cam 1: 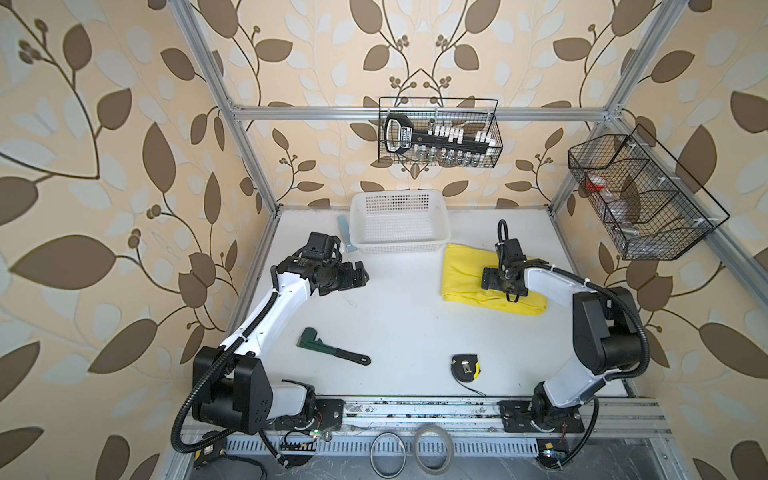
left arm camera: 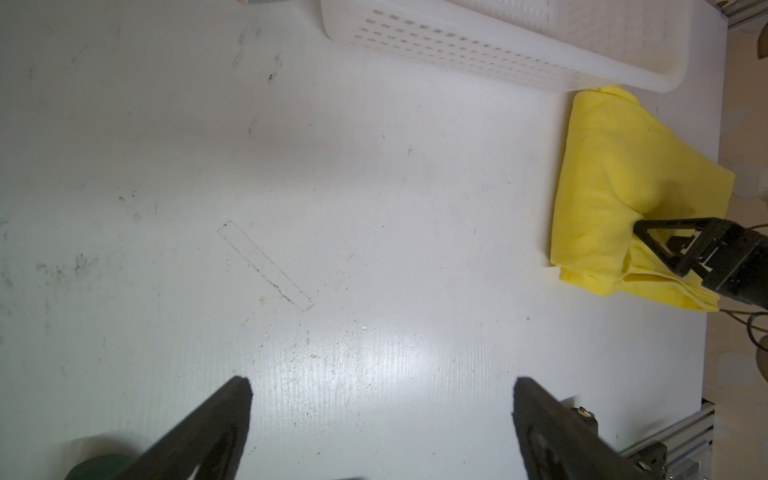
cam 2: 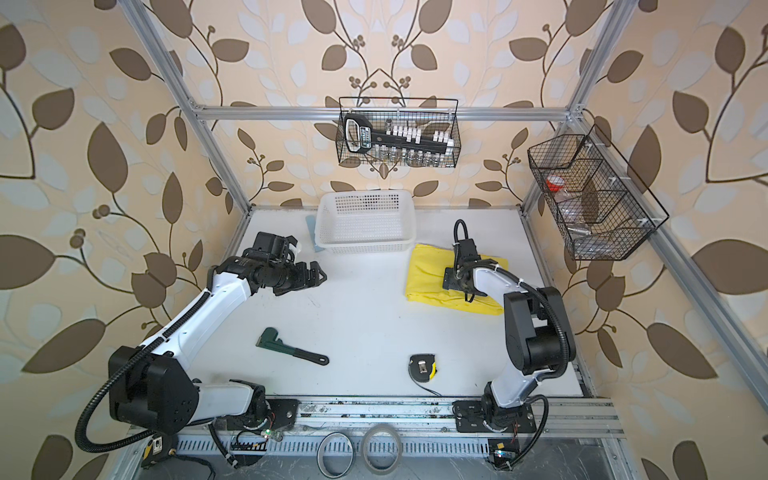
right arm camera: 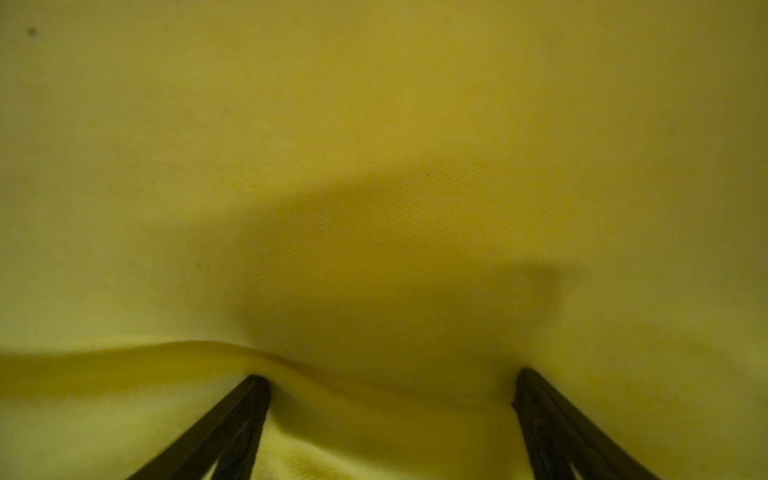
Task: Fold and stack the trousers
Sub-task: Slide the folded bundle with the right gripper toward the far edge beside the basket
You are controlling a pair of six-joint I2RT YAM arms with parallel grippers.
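Yellow cloth folded into a thick pad, the trousers (cam 1: pixel 463 272) lie touching the front right corner of the white perforated basket (cam 1: pixel 399 248). The right gripper (right arm camera: pixel 390 384) stands on them, jaws wide, fingertips pressed into the fabric, grasping nothing. The left gripper (left arm camera: pixel 380 392), wide and empty, hovers off the basket's front left corner, well apart from them.

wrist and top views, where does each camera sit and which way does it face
Both top views: high at the front, looking down on the table; left arm, right arm show.
Left wrist: over the table, facing white basket and trousers; open left hand shows.
Right wrist: close over trousers; open right hand shows.
Shared: trousers, in every view.
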